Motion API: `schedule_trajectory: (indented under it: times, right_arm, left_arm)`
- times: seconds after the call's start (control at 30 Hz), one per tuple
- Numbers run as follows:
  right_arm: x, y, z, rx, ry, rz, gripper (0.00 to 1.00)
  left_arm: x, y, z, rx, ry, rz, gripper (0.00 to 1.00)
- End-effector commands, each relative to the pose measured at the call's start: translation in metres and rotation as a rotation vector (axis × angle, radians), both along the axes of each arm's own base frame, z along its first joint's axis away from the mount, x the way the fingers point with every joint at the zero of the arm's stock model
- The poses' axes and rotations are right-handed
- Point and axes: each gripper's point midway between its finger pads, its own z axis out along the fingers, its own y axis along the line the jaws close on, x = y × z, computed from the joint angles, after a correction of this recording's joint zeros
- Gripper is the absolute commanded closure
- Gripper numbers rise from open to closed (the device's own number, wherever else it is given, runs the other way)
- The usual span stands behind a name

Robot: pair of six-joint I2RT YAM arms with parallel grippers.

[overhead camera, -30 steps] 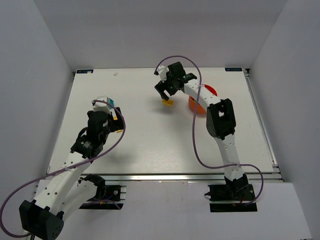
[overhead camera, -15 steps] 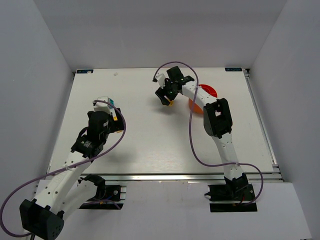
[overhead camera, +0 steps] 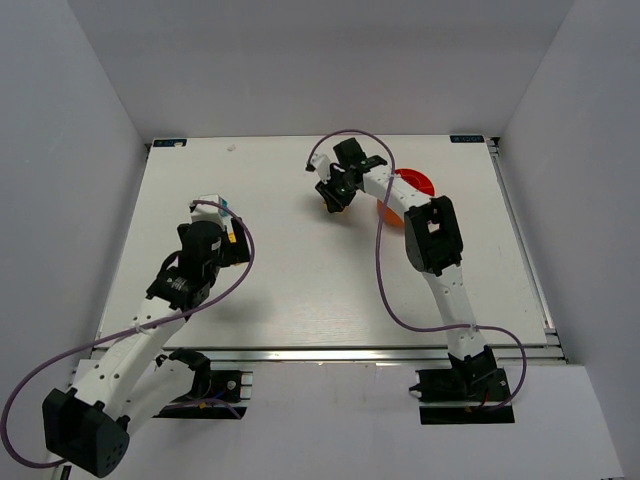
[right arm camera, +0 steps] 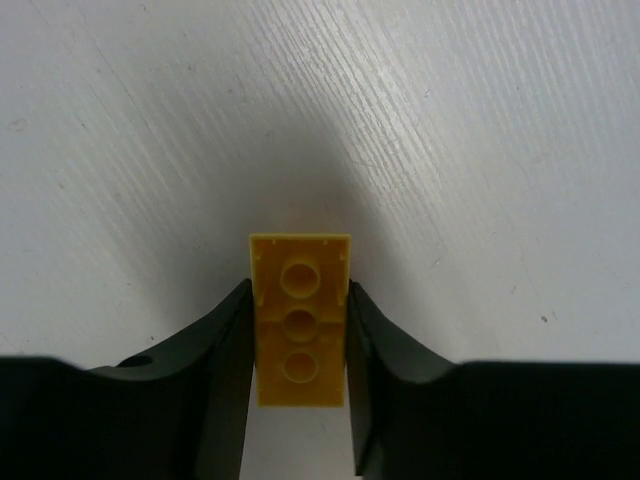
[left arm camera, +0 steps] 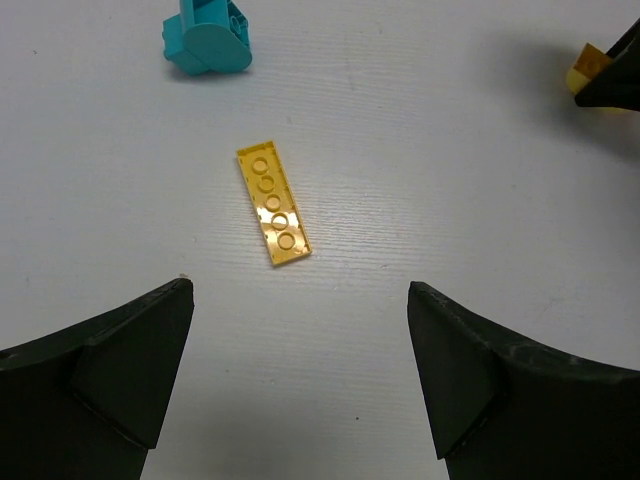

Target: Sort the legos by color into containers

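A yellow lego brick (right arm camera: 300, 318) lies underside up on the white table, and my right gripper (right arm camera: 298, 300) is shut on it, one finger pressed against each long side. From above, that gripper (overhead camera: 336, 196) stands just left of the orange bowl (overhead camera: 413, 183), which the right arm partly hides. My left gripper (left arm camera: 300, 380) hangs open over the table's left part with nothing between its fingers. Ahead of it lie a flat yellow lego plate (left arm camera: 272, 203) and, farther off, a teal lego (left arm camera: 208, 40).
The right gripper's tip with the yellow brick (left arm camera: 588, 72) shows at the top right of the left wrist view. White walls close in the table (overhead camera: 300, 290) on three sides. A purple cable (overhead camera: 382, 270) loops beside the right arm.
My right gripper has come down round the yellow brick and closed from wide open onto its sides. The left arm has barely moved and stays open.
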Motion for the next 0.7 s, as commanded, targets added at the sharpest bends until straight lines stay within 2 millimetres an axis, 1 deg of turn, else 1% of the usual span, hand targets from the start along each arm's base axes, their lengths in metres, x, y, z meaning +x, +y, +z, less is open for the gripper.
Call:
schedule_trajectory:
  times: [0.0, 0.03, 0.07, 0.1, 0.13, 0.17, 0.2, 0.23, 0.27, 0.3, 0.33, 0.37, 0.4, 0.43, 0.47, 0.5, 0.57, 0.6, 0.63, 0.67]
  right_arm:
    - [-0.002, -0.002, 0.004, 0.020, 0.010, 0.005, 0.72]
    - [-0.003, -0.001, 0.009, 0.030, 0.010, 0.009, 0.78]
    - [-0.006, 0.001, 0.015, 0.055, 0.020, 0.018, 0.80]
    - [-0.007, 0.002, 0.035, 0.088, 0.003, 0.022, 0.85]
    - [-0.016, 0.004, 0.041, 0.121, 0.030, 0.036, 0.87]
    - [-0.032, 0.015, 0.059, 0.219, 0.084, 0.088, 0.90]
    - [-0.037, 0.009, 0.097, 0.286, 0.061, 0.104, 0.92]
    - [-0.049, 0.012, 0.114, 0.343, 0.074, 0.135, 0.93]
    - [-0.068, 0.006, 0.112, 0.372, 0.121, 0.146, 0.94]
    - [-0.078, 0.001, 0.161, 0.476, 0.064, 0.188, 0.94]
    - [-0.089, -0.003, 0.176, 0.514, 0.050, 0.208, 0.94]
    - [-0.107, -0.010, 0.169, 0.534, 0.086, 0.216, 0.94]
    - [-0.109, -0.026, 0.206, 0.571, -0.015, 0.218, 0.94]
    - [-0.115, -0.034, 0.211, 0.580, -0.032, 0.212, 0.95]
    - [-0.126, -0.043, 0.200, 0.578, -0.016, 0.198, 0.95]
    - [-0.127, -0.059, 0.225, 0.600, -0.100, 0.183, 0.96]
    - [-0.131, -0.075, 0.229, 0.605, -0.151, 0.140, 0.96]
    - [-0.134, -0.090, 0.231, 0.613, -0.209, 0.105, 0.97]
    - [-0.132, -0.103, 0.229, 0.625, -0.220, 0.048, 0.98]
    - [-0.127, -0.112, 0.250, 0.646, -0.347, 0.030, 0.99]
  left_arm:
    - [0.001, 0.005, 0.003, 0.001, -0.008, 0.030, 0.03]
    - [0.000, 0.006, 0.001, 0.006, -0.001, 0.033, 0.03]
    - [0.001, 0.006, 0.001, 0.005, -0.001, 0.035, 0.03]
    - [0.001, 0.006, -0.001, 0.006, 0.004, 0.039, 0.03]
    - [0.001, 0.007, -0.002, 0.008, 0.009, 0.044, 0.03]
    - [0.001, 0.007, -0.009, 0.010, 0.026, 0.055, 0.03]
    - [0.002, 0.007, -0.013, 0.015, 0.037, 0.060, 0.03]
    - [0.002, 0.008, -0.018, 0.021, 0.060, 0.068, 0.03]
    - [0.002, 0.008, -0.022, 0.014, 0.081, 0.086, 0.03]
    - [0.005, 0.007, -0.026, 0.020, 0.105, 0.093, 0.03]
    - [0.003, 0.008, -0.031, 0.030, 0.130, 0.098, 0.03]
    - [0.004, 0.008, -0.033, 0.028, 0.140, 0.105, 0.02]
    - [0.005, 0.007, -0.037, 0.033, 0.156, 0.105, 0.02]
    - [0.005, 0.007, -0.038, 0.033, 0.159, 0.103, 0.02]
    - [0.005, 0.006, -0.039, 0.032, 0.163, 0.100, 0.02]
    - [0.005, 0.006, -0.038, 0.030, 0.161, 0.099, 0.02]
    - [0.005, 0.006, -0.037, 0.031, 0.156, 0.100, 0.02]
    - [0.004, 0.007, -0.037, 0.031, 0.156, 0.100, 0.02]
    - [0.004, 0.007, -0.037, 0.031, 0.156, 0.100, 0.02]
    - [0.005, 0.007, -0.037, 0.032, 0.157, 0.100, 0.02]
